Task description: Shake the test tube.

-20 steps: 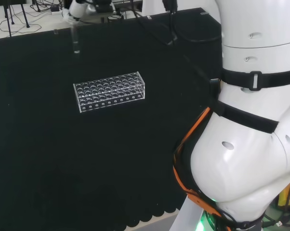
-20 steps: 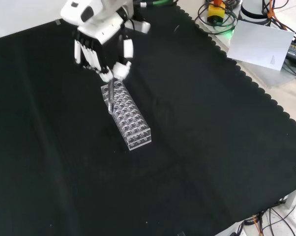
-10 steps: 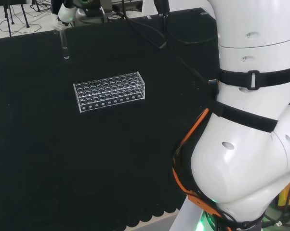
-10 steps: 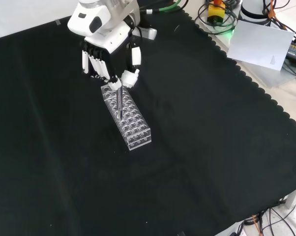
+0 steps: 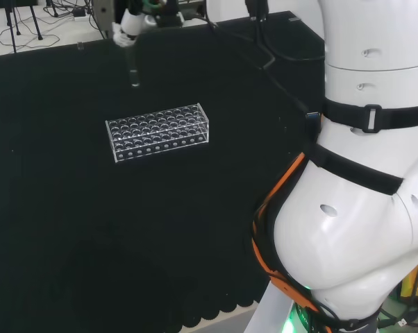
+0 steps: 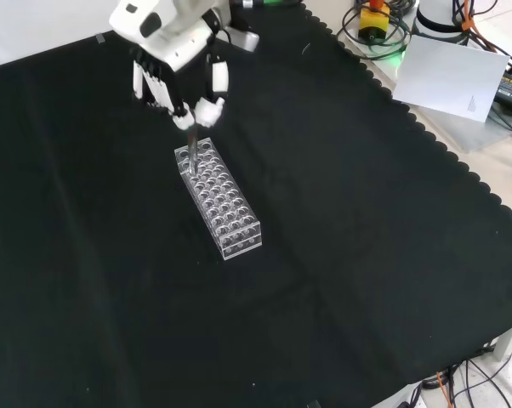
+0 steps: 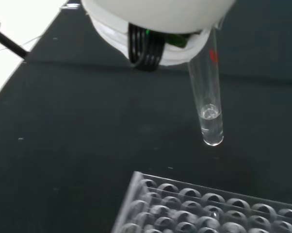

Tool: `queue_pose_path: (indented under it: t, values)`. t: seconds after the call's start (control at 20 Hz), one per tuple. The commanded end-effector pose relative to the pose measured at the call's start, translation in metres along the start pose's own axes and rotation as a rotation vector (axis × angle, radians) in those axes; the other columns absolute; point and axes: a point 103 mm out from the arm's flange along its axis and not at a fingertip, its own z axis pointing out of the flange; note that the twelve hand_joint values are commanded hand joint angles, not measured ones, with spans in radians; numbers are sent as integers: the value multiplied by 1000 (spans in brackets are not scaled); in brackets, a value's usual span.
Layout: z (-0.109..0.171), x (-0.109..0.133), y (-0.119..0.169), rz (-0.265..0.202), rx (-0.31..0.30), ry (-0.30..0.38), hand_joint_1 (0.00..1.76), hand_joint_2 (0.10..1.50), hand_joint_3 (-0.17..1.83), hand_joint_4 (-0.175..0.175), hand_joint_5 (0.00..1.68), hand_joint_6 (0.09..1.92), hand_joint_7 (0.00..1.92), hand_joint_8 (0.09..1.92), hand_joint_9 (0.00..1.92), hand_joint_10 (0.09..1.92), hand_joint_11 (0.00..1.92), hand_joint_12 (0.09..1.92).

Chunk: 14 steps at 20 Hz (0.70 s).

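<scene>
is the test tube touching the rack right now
Apart. The wrist view shows the test tube hanging clear above the rack, black cloth between them.

clear glass test tube (image 7: 207, 104) | near upright, round bottom down | a little clear liquid at bottom | pinched in hand (image 6: 175, 64) above tabletop

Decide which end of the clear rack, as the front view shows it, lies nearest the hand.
The upper-left end of the rack in the front view: the hand, holding the test tube, hangs just above it; the lower-right end lies farther away.
</scene>
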Motion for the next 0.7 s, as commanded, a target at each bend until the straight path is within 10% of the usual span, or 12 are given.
queue_pose_path:
  t: [0.05,0.7]
  values:
    - [-7,-69,-26,132,-14,-36,1440,623,594,-175,1451,87,1484,556,1470,189,937,1156]
    - [-3,-42,-14,83,-11,-16,1441,622,594,-175,1454,87,1485,554,1471,187,938,1156]
